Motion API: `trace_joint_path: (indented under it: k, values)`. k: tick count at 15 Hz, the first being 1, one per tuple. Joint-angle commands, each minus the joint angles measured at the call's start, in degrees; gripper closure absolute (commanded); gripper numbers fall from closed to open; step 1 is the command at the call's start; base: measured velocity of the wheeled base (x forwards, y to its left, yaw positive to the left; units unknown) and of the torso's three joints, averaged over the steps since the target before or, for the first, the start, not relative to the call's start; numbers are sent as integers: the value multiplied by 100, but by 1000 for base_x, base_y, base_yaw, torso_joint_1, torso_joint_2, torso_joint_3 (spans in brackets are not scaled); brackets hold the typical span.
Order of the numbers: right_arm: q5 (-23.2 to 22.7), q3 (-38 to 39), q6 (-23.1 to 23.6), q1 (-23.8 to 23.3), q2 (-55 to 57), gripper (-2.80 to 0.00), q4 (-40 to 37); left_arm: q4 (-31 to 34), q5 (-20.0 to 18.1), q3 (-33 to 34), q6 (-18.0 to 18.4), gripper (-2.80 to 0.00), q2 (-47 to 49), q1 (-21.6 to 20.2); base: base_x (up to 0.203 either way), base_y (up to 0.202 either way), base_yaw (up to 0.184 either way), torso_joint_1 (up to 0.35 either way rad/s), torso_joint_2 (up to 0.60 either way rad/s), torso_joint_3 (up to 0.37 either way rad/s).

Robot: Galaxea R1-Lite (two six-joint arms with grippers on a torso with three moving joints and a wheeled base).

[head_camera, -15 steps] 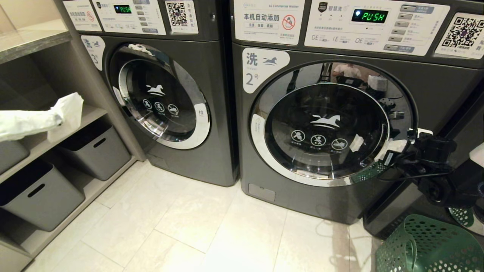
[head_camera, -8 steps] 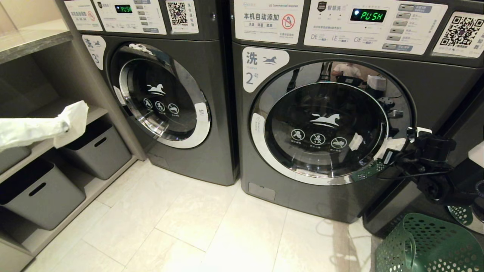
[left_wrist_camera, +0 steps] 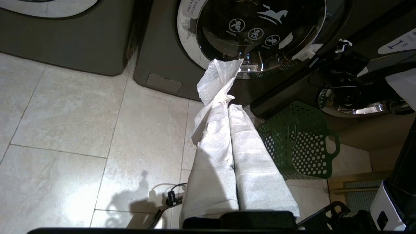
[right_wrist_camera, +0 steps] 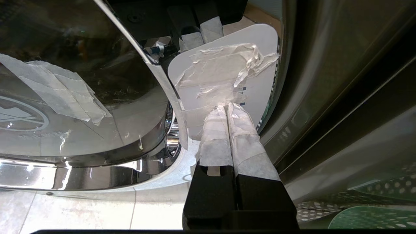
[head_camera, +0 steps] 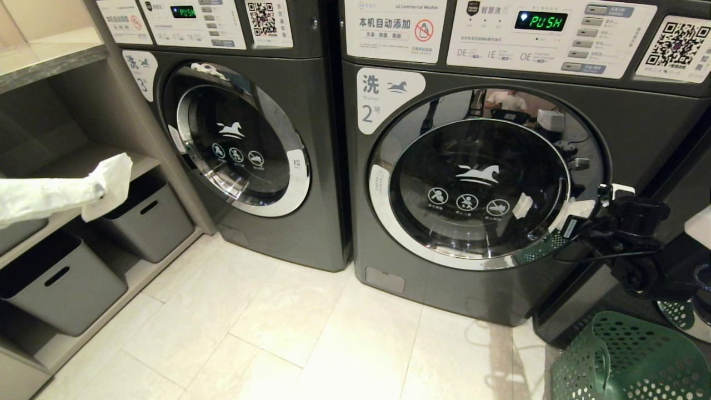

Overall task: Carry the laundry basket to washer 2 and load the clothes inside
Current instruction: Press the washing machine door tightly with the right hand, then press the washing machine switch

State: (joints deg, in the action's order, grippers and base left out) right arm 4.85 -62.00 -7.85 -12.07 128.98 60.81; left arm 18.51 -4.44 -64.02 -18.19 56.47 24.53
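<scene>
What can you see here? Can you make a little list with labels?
place: laundry room with a tiled floor
washer 2: dark grey, round glass door looks closed, display reads PUSH
washer 3: to its left, door also looks closed
laundry basket: green, on the floor by washer 2's lower right
right gripper: shut, tips at the white tab on the right edge of washer 2's door
left gripper: shut, white-wrapped, held in the air at the left
grey bins: on the shelves at the left
</scene>
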Motion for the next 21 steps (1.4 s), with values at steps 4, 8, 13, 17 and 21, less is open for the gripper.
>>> trace_joint_path:
  k: [4,8,13,17,21]
  values:
    - [-10,1286,35,3,-609,0,-110,12,-22,22,8,0,101,7,0,0,0,0,0,0]
    - [-359,2780,417,28,-1921,0,-640,9,-46,185,-18,0,223,1,0,0,0,0,0,0]
    - [-930,3773,835,108,-4326,0,-2044,-142,113,1121,37,0,173,-1,0,0,0,0,0,0]
    - [-1143,4219,1015,547,-6734,0,-4261,-276,835,2466,28,0,-140,-1,0,0,0,0,0,0]
    - [-1155,5338,1647,1027,-8661,0,-5826,-1015,892,4102,45,0,-697,-172,0,0,0,0,0,0]
